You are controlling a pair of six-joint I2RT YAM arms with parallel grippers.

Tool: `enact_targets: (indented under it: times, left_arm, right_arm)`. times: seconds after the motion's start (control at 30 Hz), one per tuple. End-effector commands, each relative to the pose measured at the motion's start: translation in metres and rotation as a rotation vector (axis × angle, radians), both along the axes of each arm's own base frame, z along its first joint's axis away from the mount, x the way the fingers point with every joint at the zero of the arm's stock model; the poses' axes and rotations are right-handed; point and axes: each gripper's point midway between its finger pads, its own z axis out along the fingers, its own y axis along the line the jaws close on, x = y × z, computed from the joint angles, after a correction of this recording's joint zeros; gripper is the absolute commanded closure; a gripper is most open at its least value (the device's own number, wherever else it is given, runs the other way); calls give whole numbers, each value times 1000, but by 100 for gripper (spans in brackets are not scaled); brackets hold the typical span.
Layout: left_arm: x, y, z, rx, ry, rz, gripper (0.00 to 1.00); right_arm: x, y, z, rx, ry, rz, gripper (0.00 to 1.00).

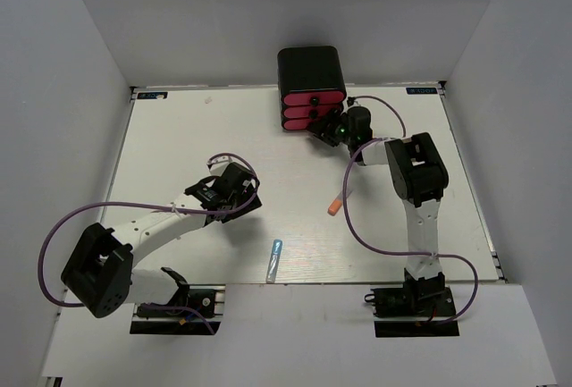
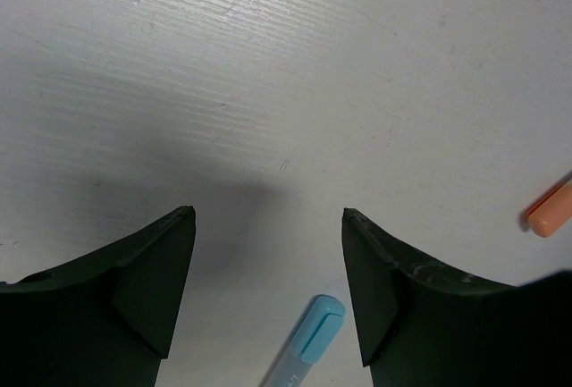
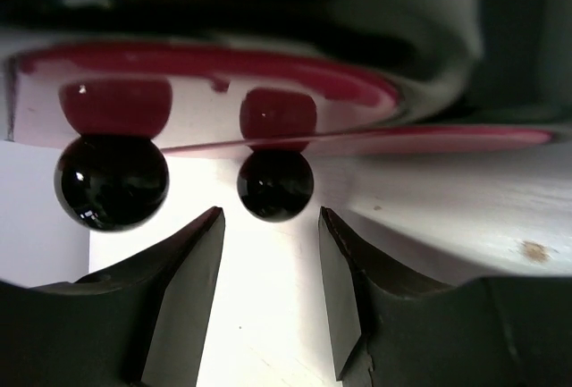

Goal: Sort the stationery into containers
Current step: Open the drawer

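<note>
3 pink drawers (image 1: 313, 109), 1 cabinet (image 1: 310, 67), 1 orange marker (image 1: 334, 207), 1 blue pen (image 1: 274, 258)

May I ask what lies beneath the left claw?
The left claw hangs open over white table; a light blue pen pokes in between its fingers, its rest out of frame.

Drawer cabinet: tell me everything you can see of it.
Small black cabinet with rounded corners, standing on the table at its far edge, front toward the arms. It holds three stacked glossy pink drawers with round, shiny black knobs; all looks plastic. The right gripper is right at the drawer fronts, its fingers apart just short of one knob, not gripping it. Whether any drawer is ajar is unclear.
</note>
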Motion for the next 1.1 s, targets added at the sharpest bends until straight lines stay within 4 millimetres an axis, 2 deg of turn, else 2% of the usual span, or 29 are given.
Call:
enact_targets:
  times: [0.0,0.37,0.53,0.7,0.8,1.03,1.07]
  left_arm:
    - [8,-10,15,-31,-40,-17,24]
    - [5,-7,17,-39,-42,-9,24]
    - [4,-6,19,-39,-42,-9,24]
    - [4,-6,19,-39,-42,-9,24]
    - [4,-6,19,-39,-42,-9,24]
    - [6,-8,20,-44,-49,-9,24]
    - [6,-8,22,-50,-56,-9,24]
  right_arm:
    - [16,5,14,10,-41,-30,47]
    - [22,6,4,-35,-32,-80,50]
    - [20,5,-1,-46,-25,-90,64]
    - [16,1,3,-48,-32,-90,66]
    - [6,1,-7,-58,-13,-75,68]
    - [-14,-5,3,-46,-17,-51,69]
    - [-22,-7,-1,-54,-7,-44,69]
